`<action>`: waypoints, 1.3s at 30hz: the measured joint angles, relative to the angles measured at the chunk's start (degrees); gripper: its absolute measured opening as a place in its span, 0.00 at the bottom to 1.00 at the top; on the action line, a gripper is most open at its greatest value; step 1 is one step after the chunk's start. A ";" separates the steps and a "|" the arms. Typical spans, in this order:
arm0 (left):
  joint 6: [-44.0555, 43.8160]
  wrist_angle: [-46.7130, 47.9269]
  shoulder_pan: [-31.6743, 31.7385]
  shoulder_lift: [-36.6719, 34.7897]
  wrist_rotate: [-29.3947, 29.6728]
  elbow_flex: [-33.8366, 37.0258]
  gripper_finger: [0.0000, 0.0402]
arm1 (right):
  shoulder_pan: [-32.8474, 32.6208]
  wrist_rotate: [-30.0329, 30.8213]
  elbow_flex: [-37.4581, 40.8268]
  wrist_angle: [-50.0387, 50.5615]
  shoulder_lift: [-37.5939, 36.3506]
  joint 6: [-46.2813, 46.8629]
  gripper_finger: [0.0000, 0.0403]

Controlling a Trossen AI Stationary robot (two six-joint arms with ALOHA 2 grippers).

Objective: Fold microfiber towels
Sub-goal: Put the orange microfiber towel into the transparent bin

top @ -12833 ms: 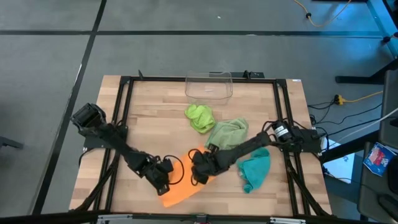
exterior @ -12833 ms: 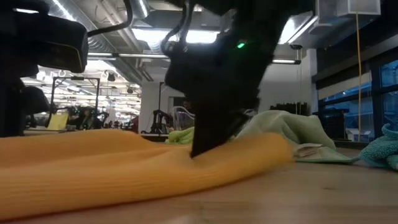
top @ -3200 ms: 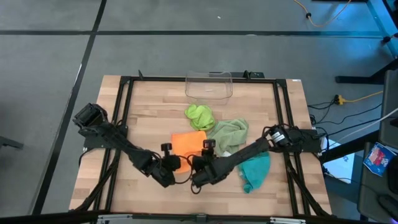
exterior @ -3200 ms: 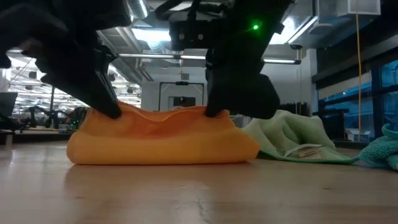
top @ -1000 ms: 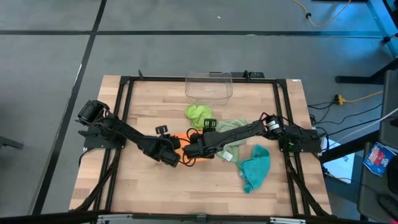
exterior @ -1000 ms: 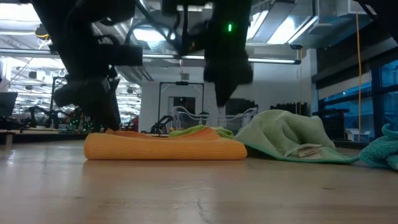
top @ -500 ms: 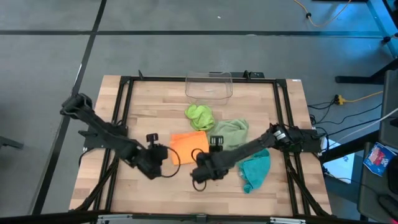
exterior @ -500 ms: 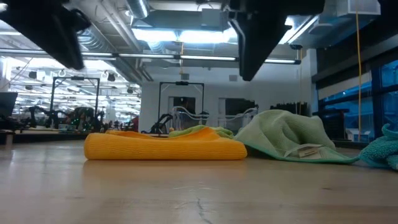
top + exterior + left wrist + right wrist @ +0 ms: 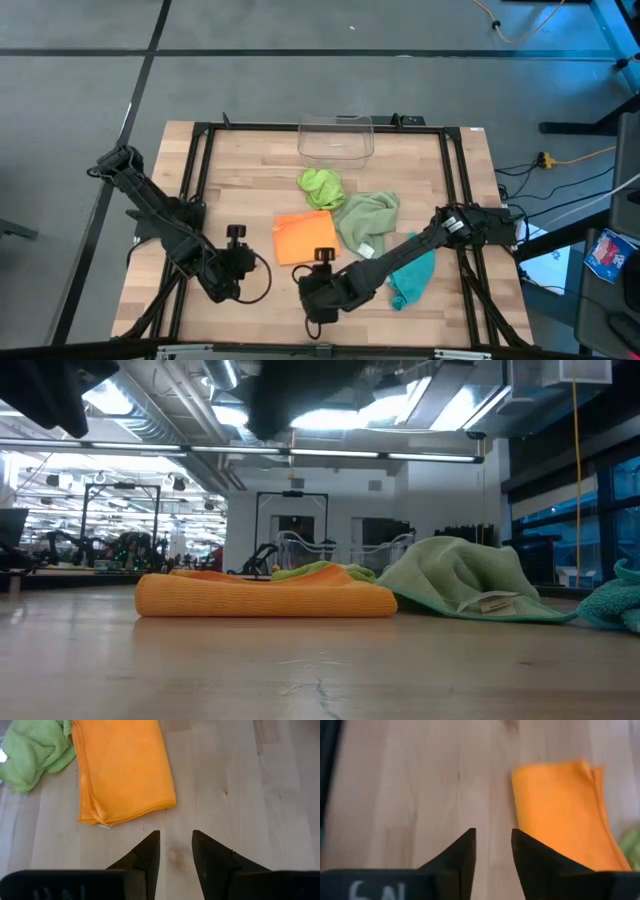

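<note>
Lying folded on table (image 9: 230, 190), orange towel (image 9: 304, 236), both grippers empty, apart

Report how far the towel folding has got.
Done: the orange towel lies folded flat mid-table. In hand: nothing; the left pincer and right pincer both hang open and empty over bare wood near it. Left: the lime green towel, sage green towel and teal towel are crumpled.
</note>
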State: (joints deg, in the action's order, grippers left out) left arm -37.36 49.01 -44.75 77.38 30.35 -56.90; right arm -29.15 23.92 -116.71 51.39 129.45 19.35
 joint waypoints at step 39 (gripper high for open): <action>-13.25 14.95 -10.01 -7.34 21.07 -2.32 0.26 | 8.09 6.94 -0.23 0.59 12.52 -10.46 0.68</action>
State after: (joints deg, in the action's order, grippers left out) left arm -50.61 63.97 -54.76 70.04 51.42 -59.22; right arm -21.06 30.86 -116.94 51.97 141.97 8.89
